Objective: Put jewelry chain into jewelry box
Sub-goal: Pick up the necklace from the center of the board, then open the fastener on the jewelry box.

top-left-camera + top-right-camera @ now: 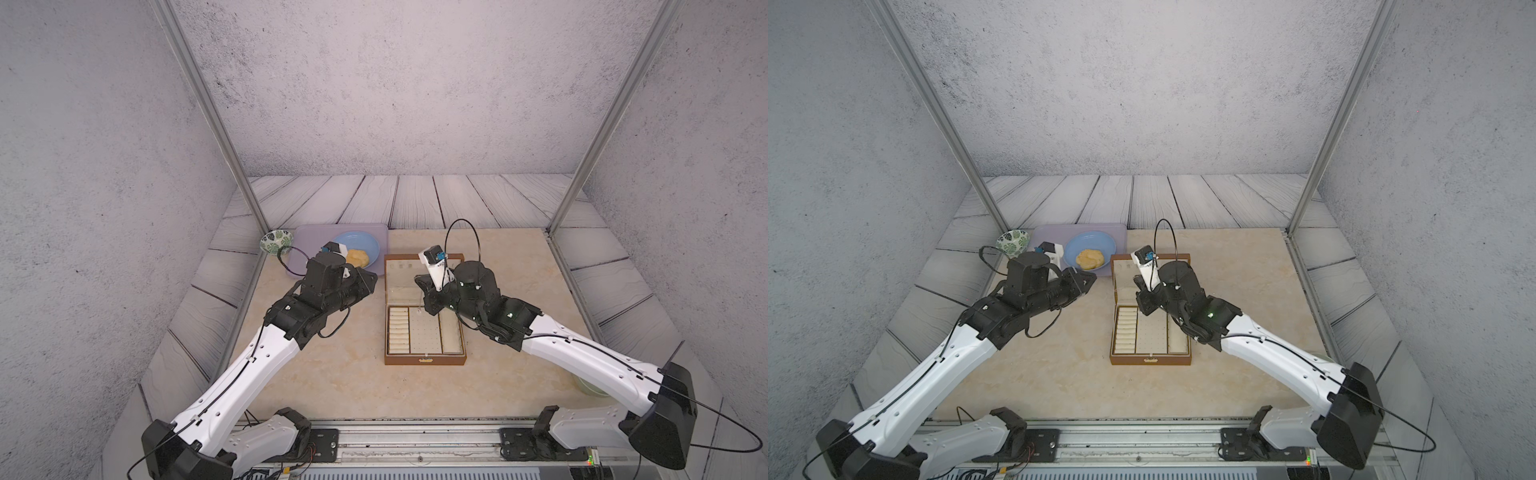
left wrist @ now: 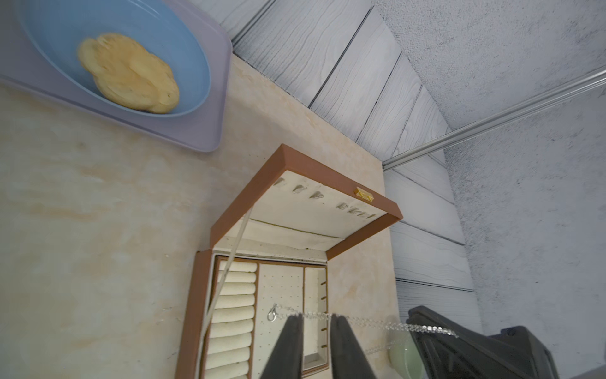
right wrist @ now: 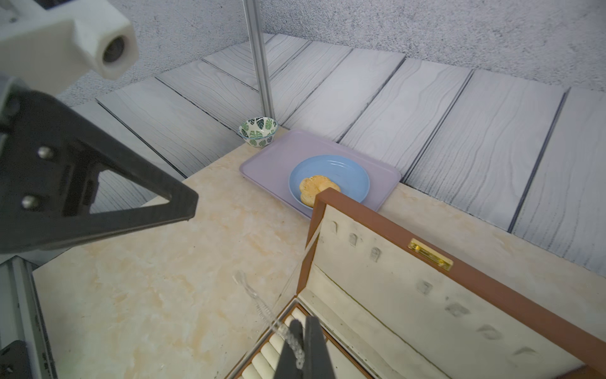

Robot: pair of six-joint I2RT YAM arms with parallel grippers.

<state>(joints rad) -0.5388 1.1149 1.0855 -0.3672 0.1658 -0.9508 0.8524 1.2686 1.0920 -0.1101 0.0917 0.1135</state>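
Note:
The brown jewelry box [image 1: 424, 359] stands open mid-table, its lid [image 2: 229, 213] upright and cream lining showing. The jewelry chain [image 2: 377, 323], a thin silver strand, hangs in the air from my right gripper alone, above the box. Its clasp [image 2: 271, 315] hangs just past my left gripper [image 2: 316, 316], whose fingers stand slightly apart with nothing between them. My right gripper [image 3: 304, 323] is shut on the chain [image 3: 262, 310] over the ring rolls. In both top views the left gripper [image 1: 372, 282] is just left of the box and the right gripper [image 1: 1138, 286] over it.
A lilac tray [image 1: 311, 237] at the back left holds a blue plate [image 1: 361, 243] with a pastry [image 1: 358, 257]. A leaf-patterned bowl [image 1: 276, 241] sits beside the tray. A pale green bowl [image 1: 590, 386] lies under my right arm. Metal posts stand at the table's back corners.

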